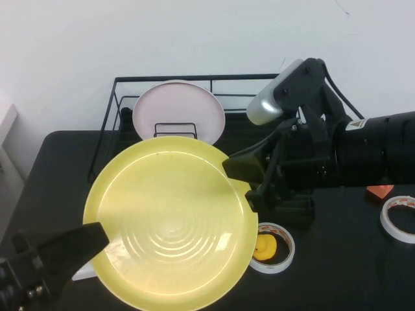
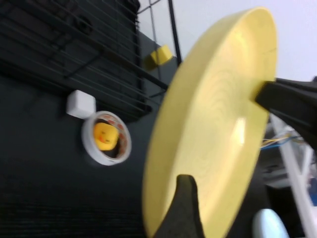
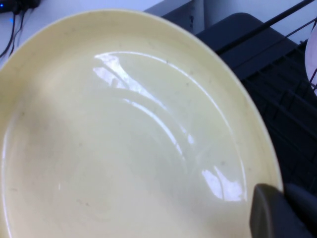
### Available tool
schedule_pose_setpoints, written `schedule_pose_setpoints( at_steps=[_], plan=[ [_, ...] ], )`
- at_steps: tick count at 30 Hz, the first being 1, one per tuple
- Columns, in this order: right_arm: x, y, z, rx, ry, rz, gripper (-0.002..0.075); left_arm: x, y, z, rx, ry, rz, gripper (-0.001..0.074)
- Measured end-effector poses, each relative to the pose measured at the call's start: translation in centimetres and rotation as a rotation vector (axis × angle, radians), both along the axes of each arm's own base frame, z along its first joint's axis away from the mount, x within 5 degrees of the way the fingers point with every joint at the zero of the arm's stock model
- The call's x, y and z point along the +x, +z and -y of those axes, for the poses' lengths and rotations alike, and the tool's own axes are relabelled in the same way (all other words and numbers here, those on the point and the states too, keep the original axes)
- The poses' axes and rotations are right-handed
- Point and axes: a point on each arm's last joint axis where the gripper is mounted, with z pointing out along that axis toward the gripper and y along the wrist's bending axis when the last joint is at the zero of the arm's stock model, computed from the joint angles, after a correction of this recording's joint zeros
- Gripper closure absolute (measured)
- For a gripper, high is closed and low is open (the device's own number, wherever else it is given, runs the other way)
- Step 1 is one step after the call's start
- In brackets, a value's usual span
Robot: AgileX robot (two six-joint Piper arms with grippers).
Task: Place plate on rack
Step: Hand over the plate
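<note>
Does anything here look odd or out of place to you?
Nothing is spilled or broken. The yellow plate hangs tilted above the table, pinched at its rim by the right gripper; the left gripper stands open at its opposite edge. A pink plate stands in the rack.

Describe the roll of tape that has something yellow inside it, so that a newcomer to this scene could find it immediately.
Start at the black wire rack at the back of the dark table, then come forward past the big yellow plate pinched at its rim by the right gripper. By that plate's right edge lies a white tape roll around a small yellow object; the other tape roll, far right, is empty.
</note>
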Motion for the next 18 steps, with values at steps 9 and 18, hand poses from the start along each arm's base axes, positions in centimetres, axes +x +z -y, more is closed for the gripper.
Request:
schedule_pose_setpoints(
  at_steps=[9, 18],
  plan=[
    [-0.1, 0.1, -0.2, 0.044, -0.008, -0.043, 0.0714, 0.3, -0.3, -0.5, 0.092, 0.029, 0.035, 0.0183],
    [-0.9, 0.7, -0.8, 0.136, 0.066, -0.096, 0.0714, 2.1, -1.1, -0.1, 0.101, 0.023, -0.029, 0.0311]
  ],
)
